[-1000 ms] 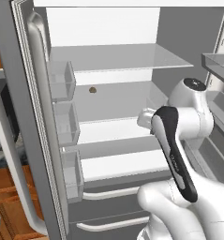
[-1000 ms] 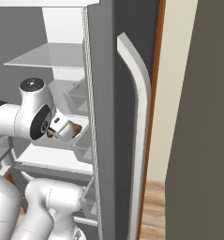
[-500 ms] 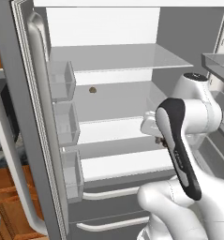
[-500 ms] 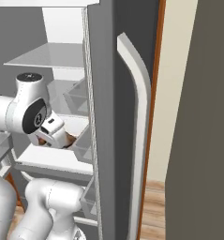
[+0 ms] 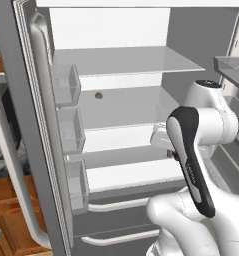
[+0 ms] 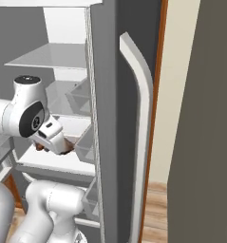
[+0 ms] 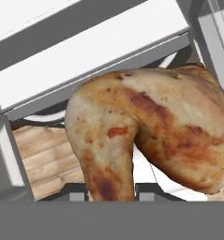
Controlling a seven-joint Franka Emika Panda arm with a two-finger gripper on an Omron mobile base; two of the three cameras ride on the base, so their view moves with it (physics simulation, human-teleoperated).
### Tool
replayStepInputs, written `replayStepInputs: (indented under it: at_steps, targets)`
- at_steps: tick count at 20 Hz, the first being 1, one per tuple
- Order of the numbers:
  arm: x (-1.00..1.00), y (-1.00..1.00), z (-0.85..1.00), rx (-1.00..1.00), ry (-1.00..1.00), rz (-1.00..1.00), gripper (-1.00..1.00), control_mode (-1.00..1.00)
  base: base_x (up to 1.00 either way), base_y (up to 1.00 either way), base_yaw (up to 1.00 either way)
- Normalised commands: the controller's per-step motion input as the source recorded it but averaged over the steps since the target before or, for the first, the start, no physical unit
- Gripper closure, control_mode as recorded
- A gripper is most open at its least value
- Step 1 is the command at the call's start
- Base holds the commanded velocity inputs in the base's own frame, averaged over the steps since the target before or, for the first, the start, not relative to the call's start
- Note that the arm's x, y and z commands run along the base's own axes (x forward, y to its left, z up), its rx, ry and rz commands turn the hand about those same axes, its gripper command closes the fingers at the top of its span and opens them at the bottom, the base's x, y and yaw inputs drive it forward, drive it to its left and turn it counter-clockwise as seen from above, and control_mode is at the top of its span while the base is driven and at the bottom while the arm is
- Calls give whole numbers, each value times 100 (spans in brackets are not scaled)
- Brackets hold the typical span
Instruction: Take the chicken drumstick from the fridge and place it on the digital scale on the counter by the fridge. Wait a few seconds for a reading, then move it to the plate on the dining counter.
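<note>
Chicken drumstick (image 7: 151,136), a golden-brown, orange-tinged lumpy piece of cooked meat, is seen large and close in the hand view, with its narrow end running down between the two small dark finger tips (image 7: 146,193) of the tool (image 7: 111,194), which is clenched on it. Behind the meat, white drawer fronts and grey edges of the tall grey steel fridge (image 5: 116,100) are seen, along with a patch of wooden floor (image 7: 48,159).

In the right base view, the tool (image 6: 67,148) is held in front of the fridge's open white interior, just beside the edge of the grey door (image 6: 115,95) with its long curved bar handle (image 6: 141,137), and a small brown bit of the drumstick (image 6: 40,147) is visible under the white hand.

In the left base view, glass shelves (image 5: 126,60) and clear door bins (image 5: 66,85) are shown, and a small dark brown lump (image 5: 98,95) is seen at the back of one shelf.
</note>
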Motion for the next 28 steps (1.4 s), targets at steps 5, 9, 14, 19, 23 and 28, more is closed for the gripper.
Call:
replayStepInputs:
  at_steps: [5, 9, 14, 19, 23, 28]
  targets:
    - [0, 0, 0, 0, 0, 0, 100, 100, -100, 25, 0]
    - [0, 0, 0, 0, 0, 0, 100, 100, -100, 23, -1]
    - [0, 0, 0, 0, 0, 0, 100, 100, -100, 41, -2]
    - [0, 0, 0, 0, 0, 0, 100, 100, -94, 85, 0]
    - [0, 0, 0, 0, 0, 0, 100, 100, -32, 100, 0]
    - [0, 0, 0, 0, 0, 0, 100, 100, 1, 100, 1]
